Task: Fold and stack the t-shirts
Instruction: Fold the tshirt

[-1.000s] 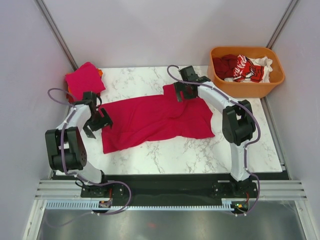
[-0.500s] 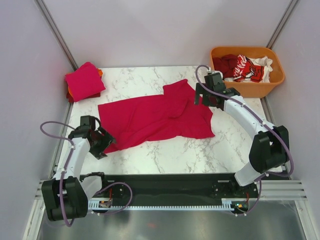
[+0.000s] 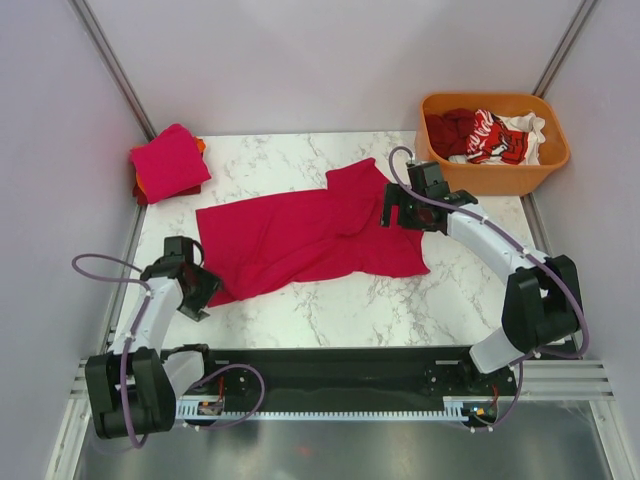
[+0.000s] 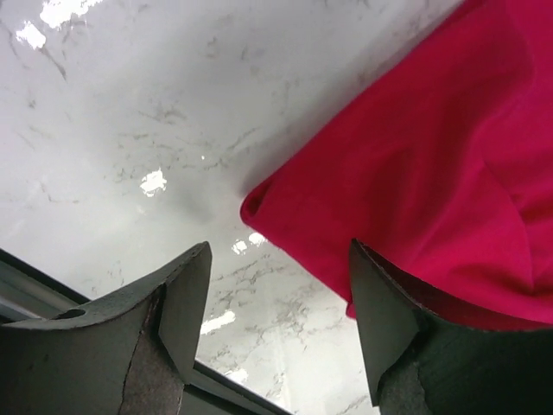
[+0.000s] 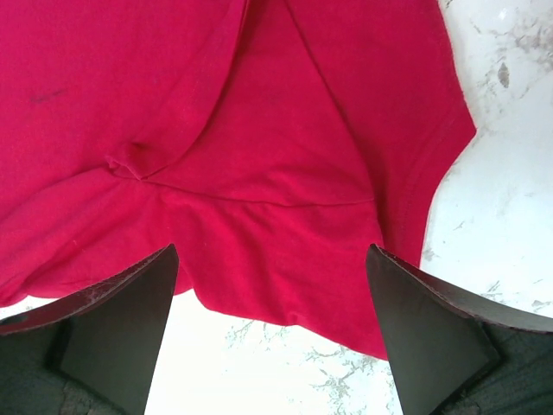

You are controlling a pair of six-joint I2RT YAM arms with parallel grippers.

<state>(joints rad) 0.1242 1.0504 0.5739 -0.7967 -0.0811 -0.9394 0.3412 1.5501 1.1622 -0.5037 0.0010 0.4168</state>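
A crimson t-shirt [image 3: 310,235] lies spread and wrinkled across the middle of the marble table [image 3: 380,310]. My left gripper [image 3: 200,290] is open and empty by the shirt's near-left corner [image 4: 259,203], which sits just beyond its fingertips [image 4: 186,294]. My right gripper [image 3: 393,212] is open and empty over the shirt's right side; in the right wrist view the shirt's edge and sleeve [image 5: 285,259] lie between the fingers [image 5: 406,303]. A folded pink-red shirt [image 3: 168,160] lies on an orange one at the far left corner.
An orange plastic tub [image 3: 495,175] at the far right holds dark red, white and red-printed shirts [image 3: 490,135]. The table's near edge and black rail run just below the left gripper [image 4: 225,380]. Grey walls enclose the table.
My left arm swung from the shirt's left edge down to its near-left corner. My right gripper moved off the far sleeve to the shirt's right side, then slightly left. The shirt stays put.
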